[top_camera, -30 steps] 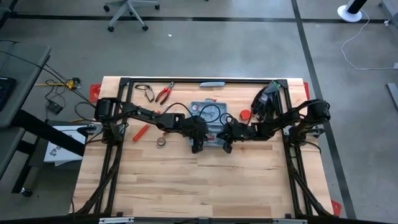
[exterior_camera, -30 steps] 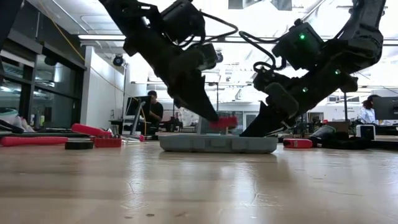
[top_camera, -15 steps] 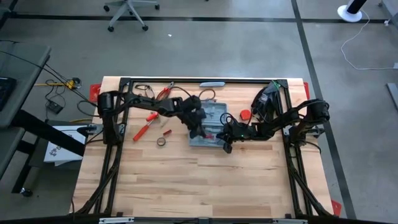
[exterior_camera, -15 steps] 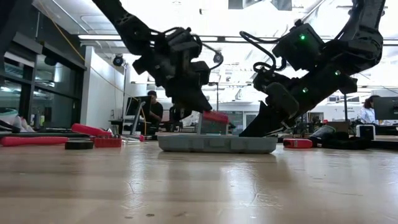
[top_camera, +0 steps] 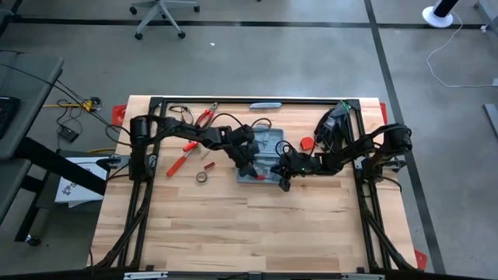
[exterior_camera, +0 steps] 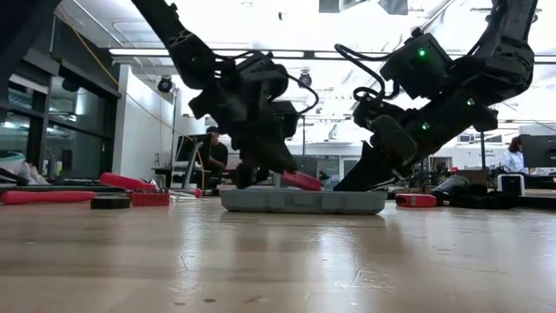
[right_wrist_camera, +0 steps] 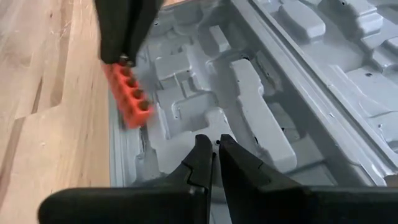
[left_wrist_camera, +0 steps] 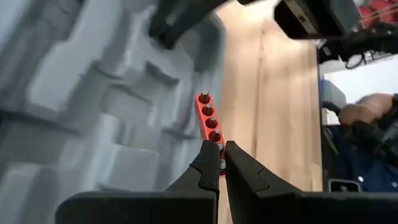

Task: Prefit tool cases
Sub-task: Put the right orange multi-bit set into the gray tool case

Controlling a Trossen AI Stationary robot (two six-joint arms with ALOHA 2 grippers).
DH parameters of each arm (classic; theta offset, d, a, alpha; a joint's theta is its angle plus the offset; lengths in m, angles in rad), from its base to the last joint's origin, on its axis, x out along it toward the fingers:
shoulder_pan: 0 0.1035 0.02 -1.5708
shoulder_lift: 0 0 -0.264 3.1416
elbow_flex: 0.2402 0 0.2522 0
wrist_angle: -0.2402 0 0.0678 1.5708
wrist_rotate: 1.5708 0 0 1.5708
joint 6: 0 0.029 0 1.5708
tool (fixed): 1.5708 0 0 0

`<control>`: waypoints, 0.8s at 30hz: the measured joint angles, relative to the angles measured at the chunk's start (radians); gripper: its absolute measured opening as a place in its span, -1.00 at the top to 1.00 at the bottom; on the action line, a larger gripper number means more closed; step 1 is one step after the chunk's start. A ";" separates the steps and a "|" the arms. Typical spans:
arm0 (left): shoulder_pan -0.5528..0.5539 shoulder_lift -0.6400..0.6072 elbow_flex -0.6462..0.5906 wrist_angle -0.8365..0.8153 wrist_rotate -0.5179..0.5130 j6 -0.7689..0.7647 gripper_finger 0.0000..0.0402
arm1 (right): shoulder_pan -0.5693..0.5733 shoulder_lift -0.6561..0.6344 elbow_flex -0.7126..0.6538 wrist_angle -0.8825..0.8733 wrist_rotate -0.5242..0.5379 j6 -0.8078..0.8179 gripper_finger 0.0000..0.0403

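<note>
Left gripper (left_wrist_camera: 221,163) clenched on a red plastic bit-holder strip (left_wrist_camera: 209,123), low over the near edge of the open grey-blue moulded plastic tool case (top_camera: 263,155). Case sits mid-table toward the far edge. Right gripper (right_wrist_camera: 215,151) pinched closed, empty, inside the near right corner. Case looks light, stiff, slick; I'd hold its rim.

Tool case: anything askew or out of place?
The red bit holder isn't seated: the left gripper, shut on one end, holds it tilted over the tool case tray's edge. The right gripper rests on the tray. Nothing spilled or damaged.
</note>
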 joint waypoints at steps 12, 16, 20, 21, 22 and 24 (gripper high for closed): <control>0.016 0.000 0.000 0.030 -0.044 -0.024 1.00 | 0.007 0.000 0.000 0.013 -0.006 -0.002 0.87; 0.016 0.004 0.000 0.020 -0.046 -0.014 1.00 | 0.007 0.001 -0.001 0.044 -0.005 -0.008 0.87; 0.013 0.010 0.002 0.010 -0.058 -0.005 1.00 | 0.009 0.001 0.019 0.044 0.008 -0.017 0.87; 0.013 0.011 0.002 0.010 -0.060 -0.005 1.00 | 0.013 0.001 0.029 0.043 0.008 -0.027 0.87; 0.013 0.012 0.002 0.010 -0.060 -0.006 1.00 | 0.018 0.001 0.041 0.039 0.011 -0.040 0.87; 0.013 0.012 0.002 0.008 -0.070 -0.004 1.00 | 0.031 0.001 0.062 0.028 0.016 -0.064 0.87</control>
